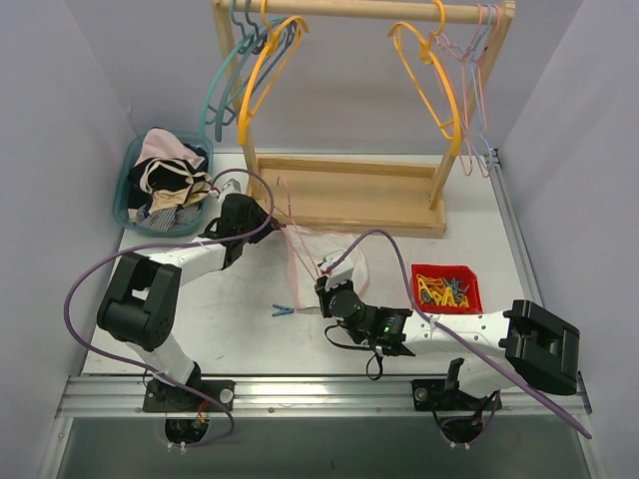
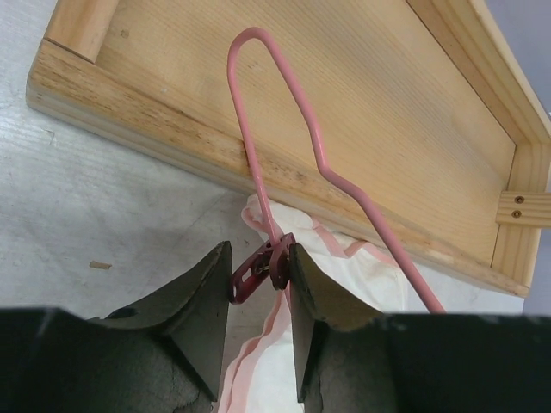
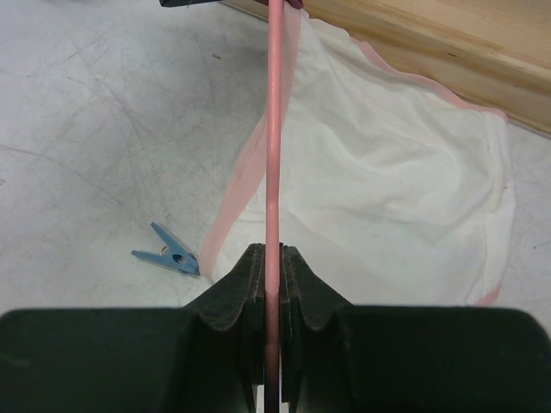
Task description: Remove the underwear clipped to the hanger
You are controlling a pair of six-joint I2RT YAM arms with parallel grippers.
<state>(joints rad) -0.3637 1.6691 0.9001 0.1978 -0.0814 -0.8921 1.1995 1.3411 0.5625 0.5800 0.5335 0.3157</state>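
The pale pink-white underwear (image 1: 344, 259) lies flat on the table in front of the wooden rack base, clipped to a pink wire hanger (image 2: 248, 138). A dark red clothespin (image 2: 256, 274) pins its pink-trimmed edge (image 2: 353, 262) to the wire. My left gripper (image 2: 260, 275) has closed onto that clothespin, one finger against each of its ends. My right gripper (image 3: 272, 254) is shut on the hanger wire (image 3: 275, 129), which runs straight ahead over the underwear (image 3: 387, 172). From above, the left gripper (image 1: 268, 222) is at the cloth's far left corner and the right gripper (image 1: 324, 289) at its near edge.
A blue clothespin (image 1: 283, 311) lies loose on the table left of the right gripper. A red bin (image 1: 419, 271) of coloured clips sits at the right. A blue basket (image 1: 125, 195) of clothes stands at the back left. The wooden rack (image 1: 349, 195) with several hangers stands behind.
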